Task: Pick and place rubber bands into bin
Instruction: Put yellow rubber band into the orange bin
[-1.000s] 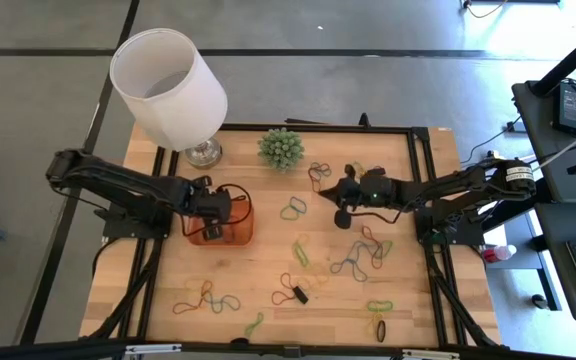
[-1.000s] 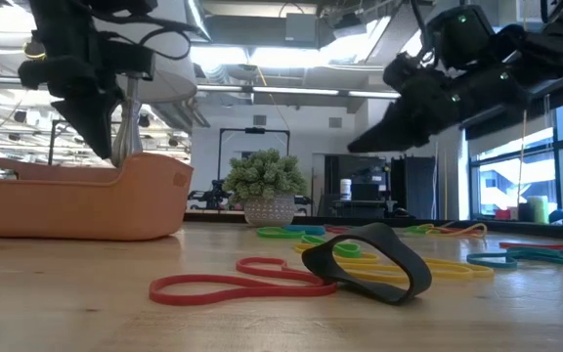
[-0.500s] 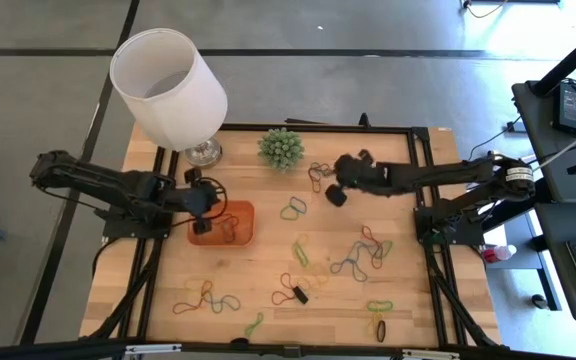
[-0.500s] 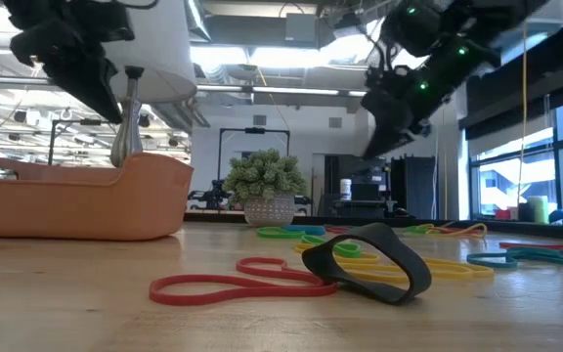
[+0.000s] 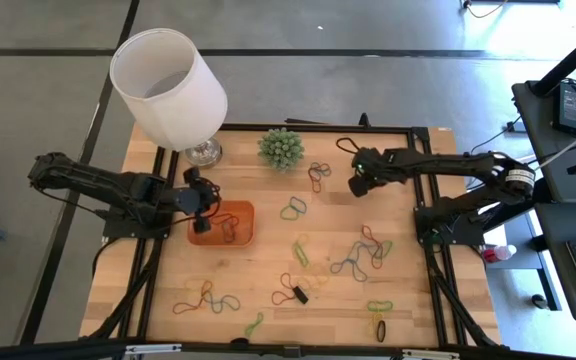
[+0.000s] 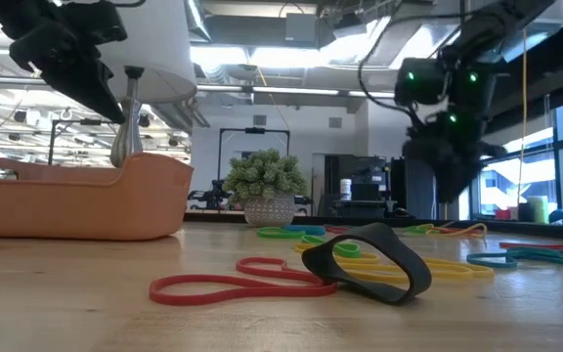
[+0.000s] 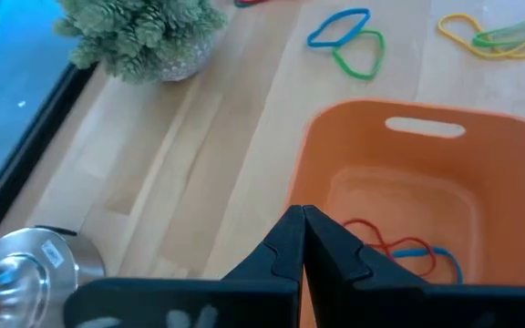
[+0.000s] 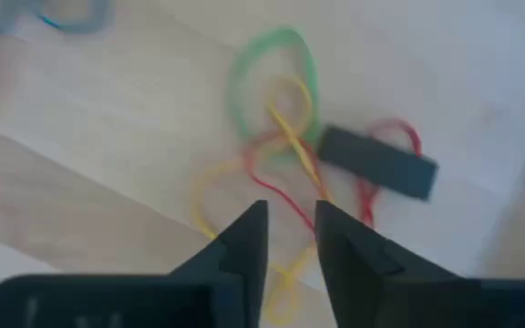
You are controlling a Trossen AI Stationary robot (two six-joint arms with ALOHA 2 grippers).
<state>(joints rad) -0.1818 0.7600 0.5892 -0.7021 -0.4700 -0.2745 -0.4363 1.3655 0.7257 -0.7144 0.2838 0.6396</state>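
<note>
The orange bin (image 5: 250, 226) stands left of the table's middle and holds a red and a blue rubber band (image 7: 399, 251). My left gripper (image 5: 206, 198) hovers shut over the bin's left side (image 7: 310, 196). Many rubber bands (image 5: 358, 256) lie loose over the table's middle, right and near side. My right gripper (image 5: 356, 184) is at the far right. It points down, open, above a tangle of green, yellow, red and black bands (image 8: 285, 118), with nothing between its fingers.
A lamp with a white shade (image 5: 168, 88) and a metal foot (image 7: 16, 266) stands at the far left corner. A spiky green plant (image 5: 281, 148) sits at the far middle. More bands (image 5: 318, 175) lie near the front edge (image 5: 208, 297) and beside the plant.
My left gripper has risen a little and tipped less steeply down. My right gripper has swung toward the far edge, then toward the right edge, and turned from nearly level to pointing down.
</note>
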